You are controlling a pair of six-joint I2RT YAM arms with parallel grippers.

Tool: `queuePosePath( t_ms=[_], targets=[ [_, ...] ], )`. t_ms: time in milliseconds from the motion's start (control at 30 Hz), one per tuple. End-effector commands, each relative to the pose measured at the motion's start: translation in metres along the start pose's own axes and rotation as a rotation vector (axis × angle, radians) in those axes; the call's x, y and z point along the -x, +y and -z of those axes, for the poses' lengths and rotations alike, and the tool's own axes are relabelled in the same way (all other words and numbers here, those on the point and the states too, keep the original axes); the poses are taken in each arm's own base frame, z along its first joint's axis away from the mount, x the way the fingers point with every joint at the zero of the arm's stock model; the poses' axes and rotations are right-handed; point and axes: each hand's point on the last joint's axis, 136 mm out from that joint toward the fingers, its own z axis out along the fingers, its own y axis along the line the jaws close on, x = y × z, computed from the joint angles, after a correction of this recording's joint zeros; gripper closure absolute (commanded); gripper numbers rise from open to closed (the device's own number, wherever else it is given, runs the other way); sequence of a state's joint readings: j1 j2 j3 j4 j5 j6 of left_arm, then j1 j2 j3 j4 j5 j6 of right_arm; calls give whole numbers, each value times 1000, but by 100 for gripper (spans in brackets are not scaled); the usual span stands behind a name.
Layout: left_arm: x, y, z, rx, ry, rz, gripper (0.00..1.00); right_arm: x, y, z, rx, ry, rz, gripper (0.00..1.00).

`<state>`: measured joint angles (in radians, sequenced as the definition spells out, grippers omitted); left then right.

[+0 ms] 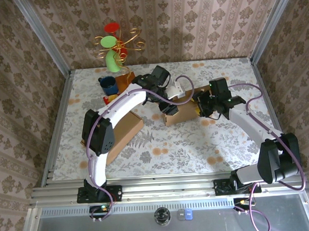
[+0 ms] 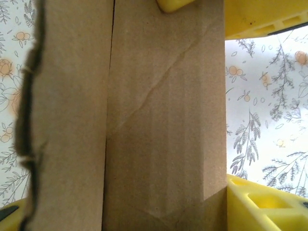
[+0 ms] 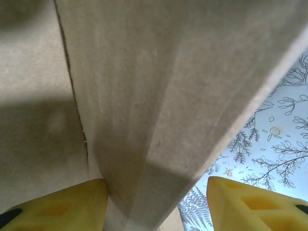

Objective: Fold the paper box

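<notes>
- The left gripper [image 1: 167, 107] straddles a wall of the box [image 1: 179, 114], one yellow finger [image 2: 264, 207] against the cardboard edge. I cannot tell whether it is clamped. If it is loose, the box could slide or swing round when the other arm pushes.
- The box sits mid-table [image 1: 197, 144], between the two arms. It is plain brown cardboard, part-formed, with a diagonal crease across one wall and a ragged cut edge. A hard squeeze could deepen that crease.
- The right gripper [image 1: 202, 109] is released, its fingers [image 3: 255, 202] either side of a flap. One is clear of the flap, so closing off-centre may bend the flap off its fold line.
</notes>
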<state>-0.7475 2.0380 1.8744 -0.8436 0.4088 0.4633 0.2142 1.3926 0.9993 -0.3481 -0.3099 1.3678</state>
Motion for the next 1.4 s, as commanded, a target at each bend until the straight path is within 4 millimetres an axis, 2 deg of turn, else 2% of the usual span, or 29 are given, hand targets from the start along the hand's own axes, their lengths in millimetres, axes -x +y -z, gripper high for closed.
queuePosePath(
  t_ms=[0, 233, 367, 433, 500, 733, 867, 967, 1067, 1167, 1367],
  targets=[
    [-15, -7, -7, 6, 80, 13, 38, -1, -32, -4, -140, -9, -27, 44],
    [-9, -9, -7, 24, 67, -12, 41, 0, -32, -5, -137, -15, -37, 47],
    [-9, -10, -7, 17, 68, -21, 53, 0, -17, 2, -107, -18, -1, 46],
    [-10, -11, -5, 16, 69, -27, 55, 1, -9, 9, -95, -26, 42, 42],
    [-14, -13, -3, 12, 75, -34, 58, 1, 10, 30, -47, -43, 122, 40],
    [-28, -22, 11, -21, 91, -47, 59, 5, 44, 77, 101, -1, 375, 38],
    [-44, -27, 20, -24, 116, -43, 60, 13, 55, 110, 136, -27, 609, 39],
    [-54, -30, 30, -27, 124, -43, 59, 26, 48, 129, 65, -94, 764, 39],
    [-66, -35, 39, -37, 136, -49, 59, 35, 35, 134, -33, -137, 891, 43],
    [-78, -41, 46, -47, 145, -70, 59, 39, 20, 128, -105, -116, 965, 44],
    [-100, -44, 58, -44, 149, -107, 58, 30, 12, 110, -98, 12, 1074, 40]
  ],
)
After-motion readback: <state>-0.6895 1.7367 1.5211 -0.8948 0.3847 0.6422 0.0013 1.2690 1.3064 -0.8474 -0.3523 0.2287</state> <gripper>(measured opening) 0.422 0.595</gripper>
